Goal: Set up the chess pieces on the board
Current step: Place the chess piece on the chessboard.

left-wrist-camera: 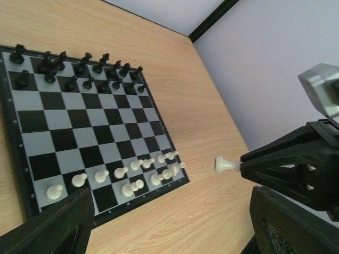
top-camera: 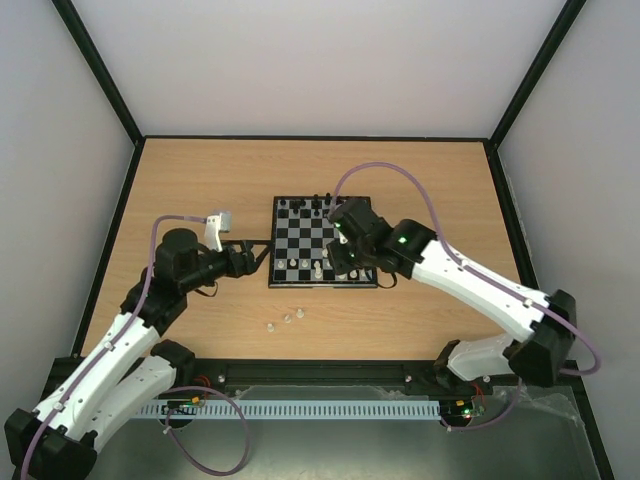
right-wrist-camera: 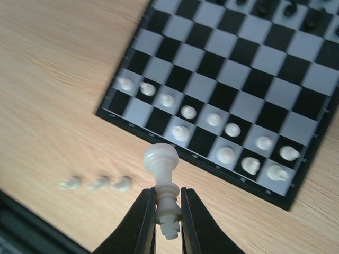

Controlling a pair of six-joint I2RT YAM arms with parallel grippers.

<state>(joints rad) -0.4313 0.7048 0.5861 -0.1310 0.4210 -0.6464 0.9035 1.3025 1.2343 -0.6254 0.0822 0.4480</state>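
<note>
The right fingers (right-wrist-camera: 139,225) are pinched on one whitish chess piece (right-wrist-camera: 162,164), high up near its head, holding it in the air by the near edge of the board (right-wrist-camera: 249,79). It looks light, rigid and smooth, probably slippery and quick to topple. The left fingers (left-wrist-camera: 53,227) are spread wide and empty beside the board's left edge. Three loose pieces (right-wrist-camera: 98,182) lie on the counter (right-wrist-camera: 53,79). The marks on the board's border are too small to read.

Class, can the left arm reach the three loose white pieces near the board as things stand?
Probably yes: the left gripper is open and empty, and the loose pieces lie on the table close by, with nothing between.
</note>
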